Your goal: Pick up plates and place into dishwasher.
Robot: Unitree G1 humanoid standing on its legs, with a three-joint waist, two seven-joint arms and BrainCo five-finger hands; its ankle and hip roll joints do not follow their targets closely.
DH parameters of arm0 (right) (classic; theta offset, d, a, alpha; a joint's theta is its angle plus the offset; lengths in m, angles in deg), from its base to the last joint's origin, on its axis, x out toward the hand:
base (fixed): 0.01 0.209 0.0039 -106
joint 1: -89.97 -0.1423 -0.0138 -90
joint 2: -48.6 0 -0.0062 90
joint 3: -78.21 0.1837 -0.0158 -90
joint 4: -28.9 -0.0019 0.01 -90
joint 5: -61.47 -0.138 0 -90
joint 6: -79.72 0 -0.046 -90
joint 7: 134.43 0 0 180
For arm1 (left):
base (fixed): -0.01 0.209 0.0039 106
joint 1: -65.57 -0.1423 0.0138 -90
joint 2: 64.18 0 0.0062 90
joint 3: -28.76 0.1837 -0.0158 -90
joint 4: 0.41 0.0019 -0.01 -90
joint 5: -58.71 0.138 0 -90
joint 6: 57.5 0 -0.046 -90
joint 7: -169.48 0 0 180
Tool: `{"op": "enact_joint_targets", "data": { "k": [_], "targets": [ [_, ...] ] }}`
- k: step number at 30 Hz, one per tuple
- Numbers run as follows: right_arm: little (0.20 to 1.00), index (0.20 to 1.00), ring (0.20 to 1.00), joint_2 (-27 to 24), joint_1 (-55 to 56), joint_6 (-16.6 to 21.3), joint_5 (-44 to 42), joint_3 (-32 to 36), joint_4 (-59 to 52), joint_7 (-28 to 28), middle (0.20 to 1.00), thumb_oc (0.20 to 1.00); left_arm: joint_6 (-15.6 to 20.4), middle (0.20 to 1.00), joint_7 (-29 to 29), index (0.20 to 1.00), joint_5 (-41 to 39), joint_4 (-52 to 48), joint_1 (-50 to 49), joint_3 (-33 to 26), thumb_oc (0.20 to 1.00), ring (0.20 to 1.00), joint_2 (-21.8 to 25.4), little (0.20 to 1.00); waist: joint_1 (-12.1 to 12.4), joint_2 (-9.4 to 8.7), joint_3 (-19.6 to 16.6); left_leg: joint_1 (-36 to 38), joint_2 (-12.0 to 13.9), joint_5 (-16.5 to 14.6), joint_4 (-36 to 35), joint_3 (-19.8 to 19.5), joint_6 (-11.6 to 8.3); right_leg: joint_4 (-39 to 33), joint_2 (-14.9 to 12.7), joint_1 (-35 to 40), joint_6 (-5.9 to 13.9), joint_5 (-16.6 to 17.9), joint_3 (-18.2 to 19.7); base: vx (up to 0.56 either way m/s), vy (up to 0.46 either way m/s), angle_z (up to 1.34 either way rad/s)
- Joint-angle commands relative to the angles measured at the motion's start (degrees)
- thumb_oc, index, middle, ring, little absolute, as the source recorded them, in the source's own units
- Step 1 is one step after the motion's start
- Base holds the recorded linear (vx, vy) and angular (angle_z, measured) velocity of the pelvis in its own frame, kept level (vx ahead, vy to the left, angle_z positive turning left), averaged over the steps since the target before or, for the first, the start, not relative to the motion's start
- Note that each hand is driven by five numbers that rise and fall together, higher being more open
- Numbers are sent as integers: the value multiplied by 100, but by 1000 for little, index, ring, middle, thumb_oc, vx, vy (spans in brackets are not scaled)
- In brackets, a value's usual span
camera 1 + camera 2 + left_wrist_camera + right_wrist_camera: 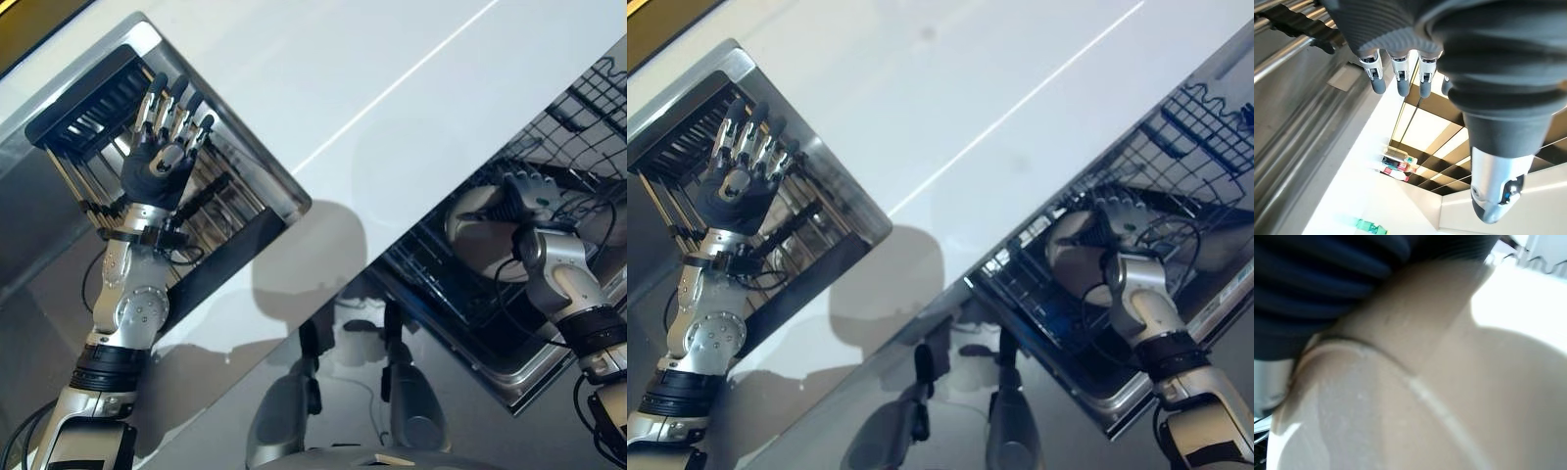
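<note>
Evidently the right hand (1114, 257) is letting go of a plate (470, 223) down in the dishwasher rack (1200, 127), probably having seated it between the wires, which crowd it closely. Well apart, the left hand (162, 132), fingers straight, hovers over the drying rack (93, 88), where room is ample.

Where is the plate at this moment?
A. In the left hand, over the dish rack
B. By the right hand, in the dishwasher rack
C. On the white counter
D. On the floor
B: the right hand is letting go of the beige plate in the dark wire dishwasher rack.
</note>
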Motion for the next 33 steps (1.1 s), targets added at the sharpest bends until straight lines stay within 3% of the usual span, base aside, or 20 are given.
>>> {"op": "enact_joint_targets", "data": {
  "k": [1,17,24,31,33],
  "targets": [
    [1000,1000,1000,15,428,-45,-221,74,52,-70,1000,1000,136,1000,158,1000,-83,189,-368,-56,1000,1000,-821,1000,-3,-120,125,-362,113,55,-57,-271,142,674,-112,-54,263,-676,-161,0,0,0],
    [1000,1000,1000,447,1946,123,-338,923,-71,168,1000,1000,-527,1000,533,1000,-104,136,-1154,-603,1000,1000,-1071,1000,-55,-376,-815,418,164,-153,-76,-283,115,451,31,867,237,-857,-57,60,-3,-3],
    [1000,1000,1000,714,2456,558,-914,1622,-736,1137,1000,1000,-849,1000,505,1000,109,125,-1467,-694,1000,1000,-1212,1000,-112,-503,-1266,764,219,-278,-76,-277,110,366,99,1237,264,-902,40,124,-13,-4],
    [1000,1000,1000,1001,2888,1150,-1586,2274,-1429,1859,1000,1000,-1005,1000,655,1000,135,136,-1834,-858,1000,1000,-1320,1000,-160,-482,-1527,1008,242,-435,-76,-227,108,265,98,1487,306,-952,91,77,30,0],
    [1000,1000,1000,1188,2984,1376,-2111,2469,-1627,2091,1000,1000,-1050,1000,625,1000,127,133,-1935,-941,1000,1000,-1346,1000,-193,-451,-1625,1093,254,-480,-76,-199,102,244,86,1570,318,-977,96,90,43,-2]
  ]
}}
